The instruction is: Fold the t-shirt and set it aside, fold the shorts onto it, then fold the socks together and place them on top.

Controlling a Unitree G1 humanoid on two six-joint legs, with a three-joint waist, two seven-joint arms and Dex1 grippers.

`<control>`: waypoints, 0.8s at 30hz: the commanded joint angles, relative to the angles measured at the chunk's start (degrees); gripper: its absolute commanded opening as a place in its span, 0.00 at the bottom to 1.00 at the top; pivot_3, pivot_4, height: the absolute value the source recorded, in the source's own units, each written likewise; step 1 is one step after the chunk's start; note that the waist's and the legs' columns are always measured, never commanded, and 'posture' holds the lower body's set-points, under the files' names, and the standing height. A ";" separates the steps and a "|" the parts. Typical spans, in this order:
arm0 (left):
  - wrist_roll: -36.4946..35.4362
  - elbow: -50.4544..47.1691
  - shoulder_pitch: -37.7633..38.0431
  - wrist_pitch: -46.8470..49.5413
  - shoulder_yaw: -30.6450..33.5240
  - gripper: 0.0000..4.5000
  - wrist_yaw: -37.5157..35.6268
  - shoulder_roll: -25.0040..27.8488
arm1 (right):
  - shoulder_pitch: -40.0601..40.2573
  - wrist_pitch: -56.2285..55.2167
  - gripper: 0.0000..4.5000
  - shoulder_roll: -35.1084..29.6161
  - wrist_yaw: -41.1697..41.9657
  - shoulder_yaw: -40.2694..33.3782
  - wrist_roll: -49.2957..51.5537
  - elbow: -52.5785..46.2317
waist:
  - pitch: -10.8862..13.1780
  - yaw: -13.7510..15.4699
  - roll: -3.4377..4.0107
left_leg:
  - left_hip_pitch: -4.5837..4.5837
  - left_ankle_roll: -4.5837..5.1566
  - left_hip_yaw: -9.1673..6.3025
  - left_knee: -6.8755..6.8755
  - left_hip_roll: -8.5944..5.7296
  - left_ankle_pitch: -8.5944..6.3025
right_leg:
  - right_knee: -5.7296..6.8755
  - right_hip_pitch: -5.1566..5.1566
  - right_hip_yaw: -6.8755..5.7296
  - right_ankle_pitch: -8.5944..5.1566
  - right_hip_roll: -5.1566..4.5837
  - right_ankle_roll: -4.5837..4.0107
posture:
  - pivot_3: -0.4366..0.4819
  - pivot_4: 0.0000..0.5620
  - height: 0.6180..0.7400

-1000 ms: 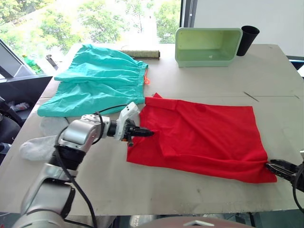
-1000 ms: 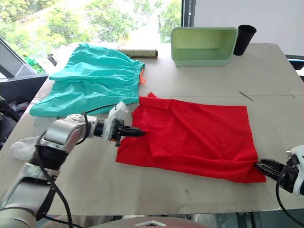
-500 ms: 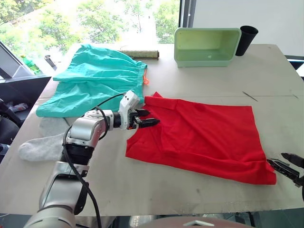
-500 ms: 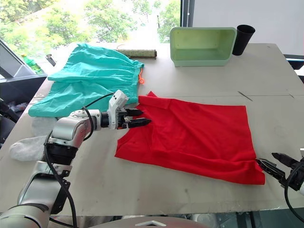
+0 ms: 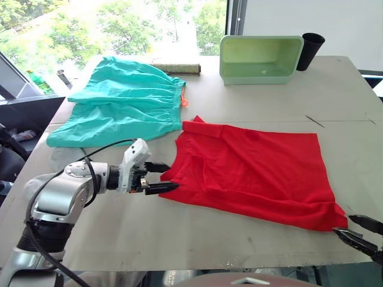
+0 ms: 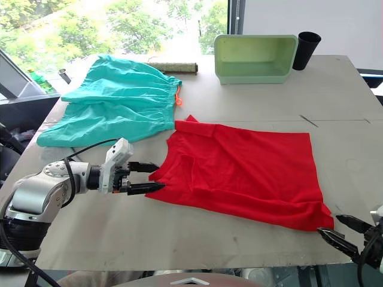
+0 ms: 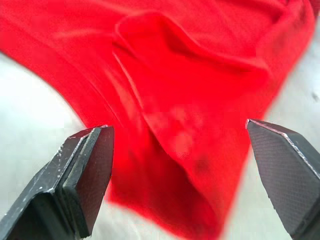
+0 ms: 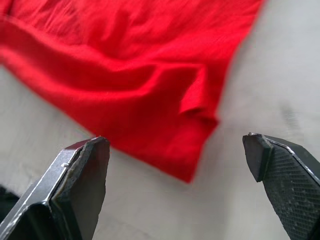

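While the pale green bin (image 5: 261, 58) at the far edge of the desk (image 5: 251, 101) lies tipped toward you with nothing visible inside, you have the t-shirt (image 5: 257, 170) spread flat nearer you. Your left gripper (image 5: 159, 177) sits wide open and holding nothing, just beside the t-shirt's left edge. Your right gripper (image 6: 342, 234) is open too and holds nothing, just off the t-shirt's near right corner. The shorts (image 5: 122, 101) lie beyond the t-shirt's left end.
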 commanded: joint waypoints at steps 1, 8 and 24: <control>2.99 -1.10 1.25 -3.81 -1.44 1.00 0.01 0.92 | 0.35 -2.85 1.00 -0.61 0.67 2.45 -3.05 0.75 | -0.04 -0.02 0.00 | 0.00 0.01 0.00 0.00 0.00 -0.01 | -0.02 0.00 0.01 0.00 0.00 0.00 | 0.48 0.27 1.00; 6.40 -0.34 5.57 -6.97 -2.69 0.50 0.39 1.46 | -1.06 -4.13 0.62 -1.03 0.52 3.96 -4.71 2.83 | -0.20 -0.29 -0.11 | 0.01 -0.19 0.01 -0.09 0.00 0.11 | -0.09 -0.01 0.00 0.00 0.00 0.00 | 0.48 0.27 1.00; -0.21 -13.08 25.31 -0.38 3.64 0.00 0.67 7.47 | -6.79 -13.66 0.02 -6.28 1.46 4.91 -12.97 13.80 | -0.44 -0.72 0.23 | 0.06 -0.02 0.04 -0.28 0.00 -0.01 | -0.35 0.02 0.01 -0.01 0.02 0.02 | 0.48 0.27 1.00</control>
